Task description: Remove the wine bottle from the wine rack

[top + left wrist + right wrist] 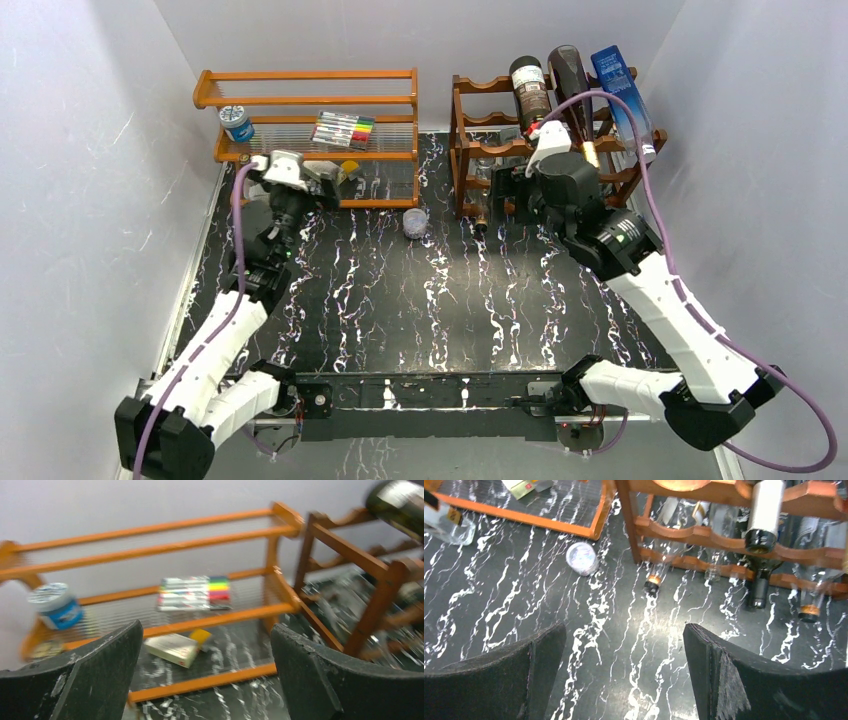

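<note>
- Dark reddish-brown wood marks the wine rack (462, 130), which stands at about 1 o'clock on the black marbled table (400, 290); bottles lie in its scalloped cradles with their necks toward the arms
- The right gripper (624, 635) hovers high in front of the rack, jaws spread wide and holding nothing
- The left gripper (207, 630) is likewise wide open and empty, facing the orange shelf (150, 530) at 11 o'clock
- In the right wrist view a dark wine bottle (757, 587) pokes its neck out of a lower row at roughly 2 o'clock; it looks the handiest candidate, though several bottles rest there
- To do the step well, the right arm should shift toward 2 o'clock, set its jaws square across that neck, close just behind the lip, then draw straight back along the bottle's axis
- A clear bottle (653, 580) lies in a neighbouring cradle; a skewed pull could knock the rails, and smooth glass may slip in a loose grip
</note>
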### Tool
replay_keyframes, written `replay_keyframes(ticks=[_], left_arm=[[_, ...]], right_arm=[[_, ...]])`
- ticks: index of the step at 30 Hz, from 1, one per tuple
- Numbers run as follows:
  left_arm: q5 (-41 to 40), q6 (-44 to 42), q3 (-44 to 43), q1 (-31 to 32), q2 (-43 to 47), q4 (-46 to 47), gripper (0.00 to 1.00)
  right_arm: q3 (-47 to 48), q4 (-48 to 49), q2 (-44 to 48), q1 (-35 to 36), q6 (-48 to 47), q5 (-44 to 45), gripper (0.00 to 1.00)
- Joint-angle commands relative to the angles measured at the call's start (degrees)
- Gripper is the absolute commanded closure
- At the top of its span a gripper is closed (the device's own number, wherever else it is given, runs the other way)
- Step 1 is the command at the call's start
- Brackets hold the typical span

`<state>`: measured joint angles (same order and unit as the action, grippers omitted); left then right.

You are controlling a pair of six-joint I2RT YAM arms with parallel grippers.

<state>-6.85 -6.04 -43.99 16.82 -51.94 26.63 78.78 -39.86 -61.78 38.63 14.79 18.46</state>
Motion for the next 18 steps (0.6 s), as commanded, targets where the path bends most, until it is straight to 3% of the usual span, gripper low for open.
replay_keyframes(ticks=[1, 10, 15, 18], left_arm=[[7.63, 0.3, 1.96, 5.79, -3.11, 2.71, 0.02], [5.9, -3.82, 2.96, 11.89, -6.9, 3.18, 0.02], [4.66, -4.62, 4.6, 12.81, -6.85, 5.47, 0.02], [4.63, -4.46, 4.95, 13.22, -7.29, 6.01, 0.02]], right_arm=[[6.61, 1.13, -3.36, 0.0, -2.12, 6.75, 0.02], [15.09, 3.83, -15.65, -3.37, -6.66, 16.77, 0.02], [19.58, 4.24, -20.12, -14.45, -5.59, 4.83, 0.02], [21.86, 4.38, -22.54, -17.3, -4.93, 2.73, 0.02]])
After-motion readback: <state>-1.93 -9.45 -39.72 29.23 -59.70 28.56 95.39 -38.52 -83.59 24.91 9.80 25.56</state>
